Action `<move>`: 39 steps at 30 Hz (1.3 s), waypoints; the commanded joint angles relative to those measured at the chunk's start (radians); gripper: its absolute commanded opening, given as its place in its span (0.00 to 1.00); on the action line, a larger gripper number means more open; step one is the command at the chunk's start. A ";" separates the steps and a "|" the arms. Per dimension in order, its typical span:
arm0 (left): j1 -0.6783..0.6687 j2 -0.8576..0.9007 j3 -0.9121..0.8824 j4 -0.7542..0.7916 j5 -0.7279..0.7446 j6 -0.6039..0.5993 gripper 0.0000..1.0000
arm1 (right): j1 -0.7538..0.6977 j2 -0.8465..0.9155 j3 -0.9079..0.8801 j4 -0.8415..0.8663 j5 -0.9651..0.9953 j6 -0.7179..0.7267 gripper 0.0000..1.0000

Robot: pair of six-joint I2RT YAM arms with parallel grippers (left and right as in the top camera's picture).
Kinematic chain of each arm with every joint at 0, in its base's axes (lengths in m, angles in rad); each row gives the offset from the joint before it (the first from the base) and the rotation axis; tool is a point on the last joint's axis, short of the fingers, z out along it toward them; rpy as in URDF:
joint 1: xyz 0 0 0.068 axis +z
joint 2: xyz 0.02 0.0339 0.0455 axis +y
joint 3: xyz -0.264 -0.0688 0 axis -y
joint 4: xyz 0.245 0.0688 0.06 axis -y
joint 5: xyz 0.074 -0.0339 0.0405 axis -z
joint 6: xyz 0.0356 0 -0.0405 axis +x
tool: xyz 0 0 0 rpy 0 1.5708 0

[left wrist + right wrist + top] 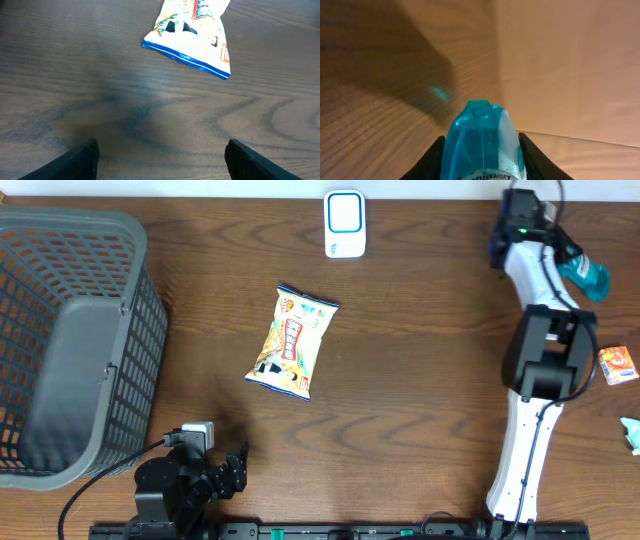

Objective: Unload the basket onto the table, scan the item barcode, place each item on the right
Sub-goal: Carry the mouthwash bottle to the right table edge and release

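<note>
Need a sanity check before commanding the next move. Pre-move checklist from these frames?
1. Right gripper closed on the teal translucent plastic item: ok.
2. That item oriented for a scan: cannot tell.
3. White scanner with blue ring uncovered: ok.
4. Left gripper open and empty: ok.
5. Yellow printed snack bag lying apart from both grippers: ok.

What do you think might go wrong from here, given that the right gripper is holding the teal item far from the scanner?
1. The teal item juts well past the right gripper, so it may slip or swivel as it is let go at the table's right side.
2. No barcode shows in any view, so it may end up facing away from the scanner and need turning.
</note>
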 commanded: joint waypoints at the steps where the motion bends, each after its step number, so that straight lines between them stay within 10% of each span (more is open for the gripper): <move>1: 0.002 -0.005 0.003 -0.012 0.012 -0.006 0.81 | -0.048 -0.035 0.006 -0.038 -0.139 0.205 0.30; 7: 0.002 -0.005 0.003 -0.013 0.012 -0.005 0.80 | -0.124 -0.035 0.006 -0.105 -0.245 0.315 0.37; 12: 0.002 -0.005 0.003 -0.013 0.012 -0.005 0.80 | -0.171 -0.035 0.006 -0.140 -0.248 0.334 0.65; 24: 0.002 -0.005 0.003 -0.013 0.012 -0.006 0.80 | -0.167 -0.055 0.096 -0.325 -0.416 0.512 0.99; 39: 0.002 -0.005 0.003 -0.013 0.012 -0.005 0.81 | 0.017 -0.277 0.174 -0.602 -1.855 0.689 0.99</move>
